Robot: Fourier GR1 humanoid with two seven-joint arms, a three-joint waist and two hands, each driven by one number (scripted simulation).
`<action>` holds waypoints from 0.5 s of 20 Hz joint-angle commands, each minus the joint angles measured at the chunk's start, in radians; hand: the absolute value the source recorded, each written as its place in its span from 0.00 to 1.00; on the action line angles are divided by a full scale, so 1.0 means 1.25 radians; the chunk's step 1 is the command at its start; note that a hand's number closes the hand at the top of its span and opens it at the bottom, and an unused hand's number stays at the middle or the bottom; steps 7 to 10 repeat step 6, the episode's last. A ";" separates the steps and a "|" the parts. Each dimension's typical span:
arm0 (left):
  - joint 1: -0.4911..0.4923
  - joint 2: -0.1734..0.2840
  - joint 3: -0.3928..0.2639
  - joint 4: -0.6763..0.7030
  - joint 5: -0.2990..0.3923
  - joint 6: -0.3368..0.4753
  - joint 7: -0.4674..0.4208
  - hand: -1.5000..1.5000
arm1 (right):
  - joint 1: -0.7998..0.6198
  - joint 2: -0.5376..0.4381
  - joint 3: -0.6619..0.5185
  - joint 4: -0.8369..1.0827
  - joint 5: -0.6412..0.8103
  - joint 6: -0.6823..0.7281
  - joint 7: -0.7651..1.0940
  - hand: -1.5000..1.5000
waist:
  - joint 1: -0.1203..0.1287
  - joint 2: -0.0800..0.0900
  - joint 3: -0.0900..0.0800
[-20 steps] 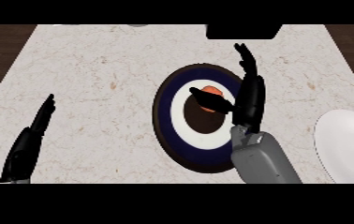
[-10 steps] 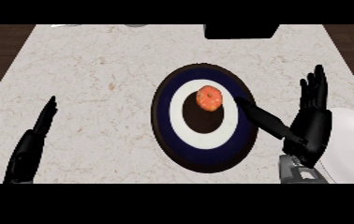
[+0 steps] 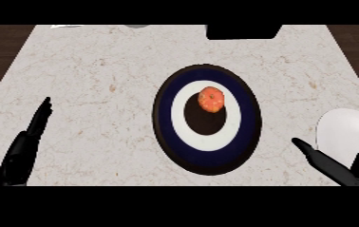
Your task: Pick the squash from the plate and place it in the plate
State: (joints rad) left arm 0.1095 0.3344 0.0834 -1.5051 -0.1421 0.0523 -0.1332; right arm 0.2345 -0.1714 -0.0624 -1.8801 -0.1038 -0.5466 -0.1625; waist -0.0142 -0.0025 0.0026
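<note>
Marble-patterned counter (image 3: pixel 105 74) fills my view, pale with faint brown veins. At its centre sits the dark plate (image 3: pixel 207 119), the biggest thing on it: a black rim, a navy band, a white ring and a dark brown middle. The squash (image 3: pixel 211 99), small, orange and ribbed, lies in this plate at about twelve o'clock from the brown middle, resting where the white ring meets the brown. Nothing of mine touches it.

A white plate (image 3: pixel 338 136) shows at about four o'clock from the dark one, cut off by the view's right edge; the part I can see holds nothing.

A black block (image 3: pixel 243 31) sits at the counter's far edge, about one o'clock from the dark plate.

My left hand (image 3: pixel 24 143) rests at the lower left, about eight o'clock, well apart from the dark plate, fingers straight and pointing up toward twelve, holding nothing.

My right hand (image 3: pixel 326 164) shows at the lower right, about four o'clock, just beside the white plate's lower rim. One straight finger points toward ten o'clock, near the dark plate's rim but apart from it, and it grips nothing.
</note>
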 commanded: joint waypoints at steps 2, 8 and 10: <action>0.028 -0.008 -0.002 -0.002 -0.005 -0.016 -0.012 0.50 | 0.122 -0.007 -0.119 0.047 -0.134 0.157 -0.194 0.00 | 0.004 0.000 -0.001; -0.059 -0.016 -0.001 -0.012 -0.028 -0.015 0.064 0.50 | 0.064 -0.023 -0.179 0.167 -0.156 0.218 -0.209 0.00 | 0.008 0.002 -0.002; -0.059 -0.016 -0.001 -0.012 -0.028 -0.015 0.064 0.50 | 0.064 -0.023 -0.179 0.167 -0.156 0.218 -0.209 0.00 | 0.008 0.002 -0.002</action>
